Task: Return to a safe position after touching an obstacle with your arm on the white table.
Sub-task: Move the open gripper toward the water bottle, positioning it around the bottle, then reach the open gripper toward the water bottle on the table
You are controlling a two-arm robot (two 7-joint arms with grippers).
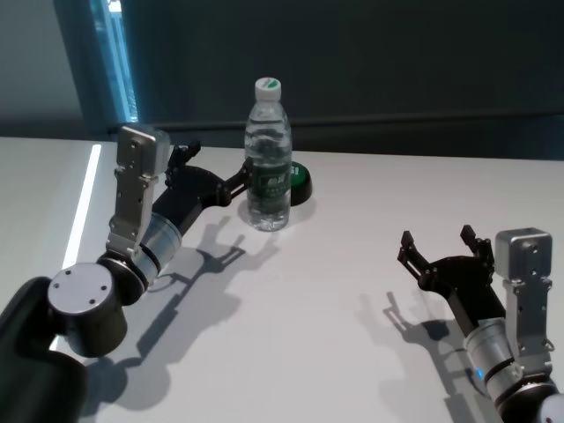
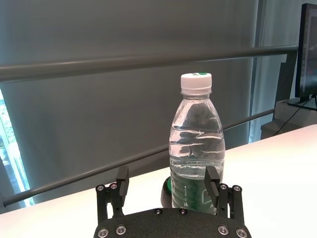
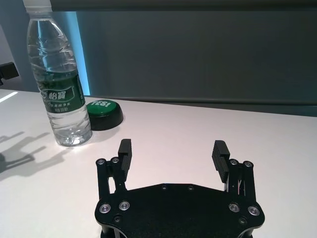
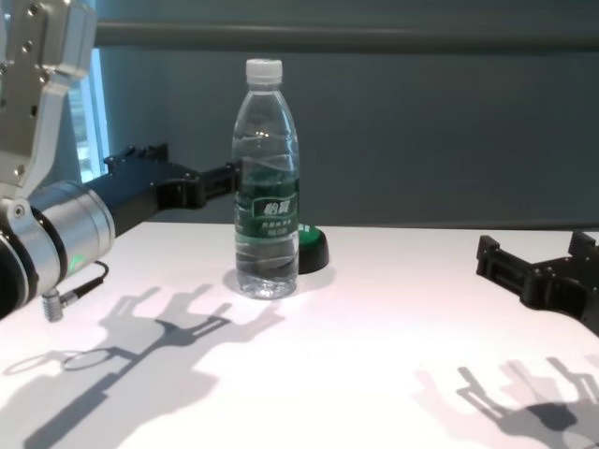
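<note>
One obstacle (image 1: 268,159): a tall clear water bottle with white cap and dark green label, upright on the white tabletop (image 1: 335,291), water filling most of it. It stands directly ahead of the left claw (image 1: 216,172), just past its fingertips; in the left wrist view the bottle (image 2: 197,148) appears behind one spread finger (image 2: 212,184), and whether that finger touches the label cannot be told from these views.

Left claw: jaws wide, holding nothing, forearm stretched low over the tabletop toward the bottle.

Low black-and-green puck (image 1: 300,182): on the tabletop just behind the bottle on the side away from the left claw, close to or touching its base.

Right claw (image 1: 441,249): jaws wide, empty, hovering low over the tabletop, well apart from the bottle; the bottle (image 3: 58,79) and puck (image 3: 103,113) lie far ahead of it and off to one side. This arm looks idle.

Progress, as a judgement: the reach to the obstacle appears at or near contact, and the bottle is not knocked over. The retreat looks not yet done; the left arm remains extended beside the bottle. Left to do: draw the left arm back clear of the bottle to a safe posture.
</note>
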